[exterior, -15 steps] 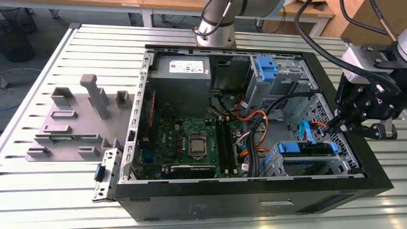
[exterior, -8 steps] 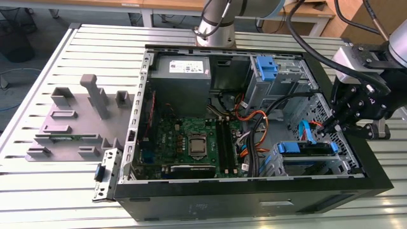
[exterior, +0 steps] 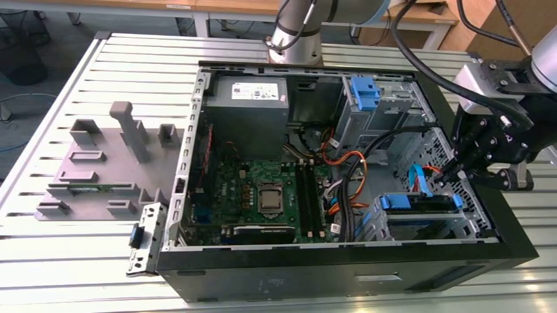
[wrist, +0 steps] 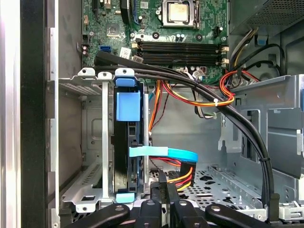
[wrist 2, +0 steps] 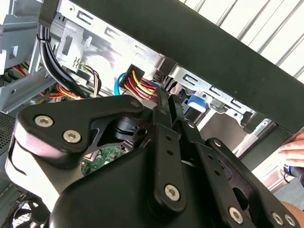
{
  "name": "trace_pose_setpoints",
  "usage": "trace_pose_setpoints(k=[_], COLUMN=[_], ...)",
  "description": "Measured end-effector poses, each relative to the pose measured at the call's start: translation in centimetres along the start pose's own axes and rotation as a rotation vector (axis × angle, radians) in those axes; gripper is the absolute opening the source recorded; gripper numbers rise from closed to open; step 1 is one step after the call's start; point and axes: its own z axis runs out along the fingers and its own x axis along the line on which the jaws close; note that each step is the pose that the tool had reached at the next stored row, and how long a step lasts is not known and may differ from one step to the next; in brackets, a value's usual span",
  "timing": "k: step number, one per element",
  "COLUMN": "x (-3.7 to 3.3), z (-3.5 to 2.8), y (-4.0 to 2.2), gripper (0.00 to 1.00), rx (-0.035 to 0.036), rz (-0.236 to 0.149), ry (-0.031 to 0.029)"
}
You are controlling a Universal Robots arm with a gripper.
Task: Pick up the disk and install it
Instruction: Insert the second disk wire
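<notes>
The disk sits in the drive cage at the near corner of the open computer case, on the exterior view's right, its blue carrier rail showing on top. In the first wrist view the disk stands edge-on in the cage slot with a blue tab on its end. My gripper hangs just above and beside that cage, over the case's side wall. Its fingers are shut together with nothing between them, close to a bundle of red and yellow wires. The fingertips lie near a wire connector.
A lone blue bracket sits in the upper bay, beside the grey power supply. Thick black cables and a blue ribbon cable cross the case. A grey fixture plate lies on the exterior view's left. A person's hand is beyond the case.
</notes>
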Motion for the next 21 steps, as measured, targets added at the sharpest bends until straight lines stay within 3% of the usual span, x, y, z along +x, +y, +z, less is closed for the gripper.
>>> trace_pose_setpoints(k=[8, 21], x=[0.05, 1.84], z=[-0.01, -0.16], y=[0.02, 0.08], gripper=[0.16, 0.16], rx=[0.0, 0.0003], rz=[0.0, 0.0], ry=[0.0001, -0.0009])
